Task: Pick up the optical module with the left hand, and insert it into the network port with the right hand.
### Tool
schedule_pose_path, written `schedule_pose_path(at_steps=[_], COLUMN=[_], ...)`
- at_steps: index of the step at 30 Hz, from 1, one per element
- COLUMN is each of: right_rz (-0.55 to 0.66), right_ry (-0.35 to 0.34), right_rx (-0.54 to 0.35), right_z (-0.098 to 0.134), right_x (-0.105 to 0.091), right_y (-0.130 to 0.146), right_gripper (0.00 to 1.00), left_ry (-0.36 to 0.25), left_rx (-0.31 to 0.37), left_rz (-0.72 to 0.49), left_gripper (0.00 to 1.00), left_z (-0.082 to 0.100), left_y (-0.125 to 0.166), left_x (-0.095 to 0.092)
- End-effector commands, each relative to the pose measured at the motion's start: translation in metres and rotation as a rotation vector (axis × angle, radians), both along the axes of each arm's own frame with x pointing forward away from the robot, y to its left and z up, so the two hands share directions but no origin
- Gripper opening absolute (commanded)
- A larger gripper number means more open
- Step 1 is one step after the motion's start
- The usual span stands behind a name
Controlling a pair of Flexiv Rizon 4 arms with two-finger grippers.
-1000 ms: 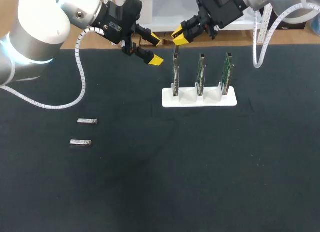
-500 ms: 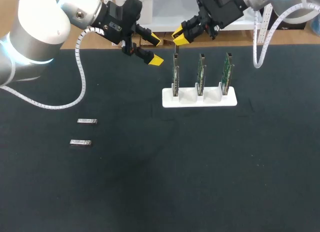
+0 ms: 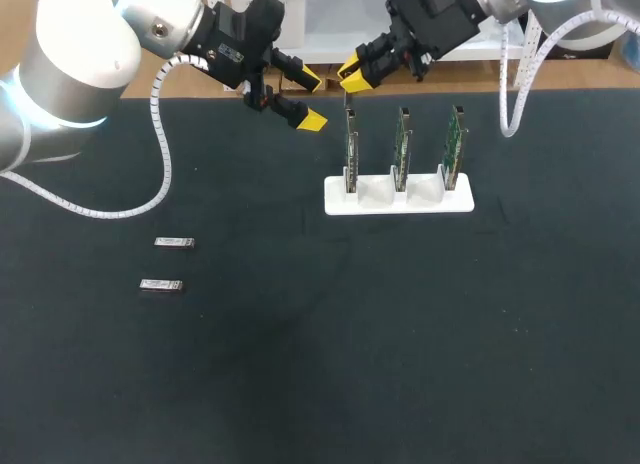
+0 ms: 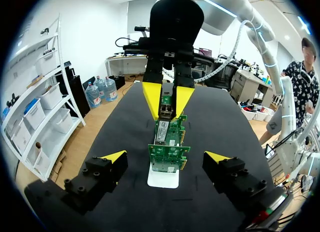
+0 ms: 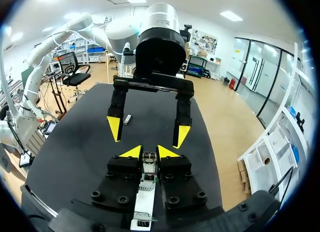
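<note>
Right gripper: fingers closed tight on a small metal module, one yellow tip on each side of it. Module is held upright at the top edge of the leftmost board, touching it or just above it. Cannot tell if it is seated in the board. In the left wrist view the two yellow tips flank the module directly above that board.

Left gripper: fingers spread wide, nothing between them. It hangs over the far side of the table, just beside the leftmost board and apart from it, tips pointing toward the row of boards. In its own wrist view the boards line up one behind another ahead of the open fingers, with the right gripper beyond them.

Three green boards stand upright in a white stand, side by side; the middle board and rightmost board are untouched. The right arm comes in from the far right corner, the left arm from the far left.

Two spare modules lie flat on the table well apart from the stand, on the left side: one farther back, one nearer, close to each other and parallel.
</note>
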State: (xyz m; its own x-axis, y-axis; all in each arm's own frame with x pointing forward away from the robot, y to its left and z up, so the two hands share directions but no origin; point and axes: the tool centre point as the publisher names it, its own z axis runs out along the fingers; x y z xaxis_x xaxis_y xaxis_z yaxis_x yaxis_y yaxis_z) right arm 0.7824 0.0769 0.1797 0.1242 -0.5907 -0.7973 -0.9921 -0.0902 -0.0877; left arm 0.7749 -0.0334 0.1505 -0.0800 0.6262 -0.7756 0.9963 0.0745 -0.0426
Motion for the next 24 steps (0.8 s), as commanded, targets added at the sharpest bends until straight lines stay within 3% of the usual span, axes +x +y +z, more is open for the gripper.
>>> schedule_pose_path(at_steps=[1, 24], right_rz=[0.000, 0.009], right_ry=[0.003, 0.026], right_rx=[-0.008, -0.014], right_z=[-0.0009, -0.0074], right_x=[0.0019, 0.0007], right_y=[0.0001, -0.0031], right_gripper=[0.00, 0.00], left_ry=[0.004, 0.004], left_rx=[0.005, 0.005], left_rz=[-0.003, -0.003], left_gripper=[1.00, 1.00], left_z=[0.0009, 0.0009], left_y=[-0.0005, -0.0005], left_x=[0.0022, 0.0022])
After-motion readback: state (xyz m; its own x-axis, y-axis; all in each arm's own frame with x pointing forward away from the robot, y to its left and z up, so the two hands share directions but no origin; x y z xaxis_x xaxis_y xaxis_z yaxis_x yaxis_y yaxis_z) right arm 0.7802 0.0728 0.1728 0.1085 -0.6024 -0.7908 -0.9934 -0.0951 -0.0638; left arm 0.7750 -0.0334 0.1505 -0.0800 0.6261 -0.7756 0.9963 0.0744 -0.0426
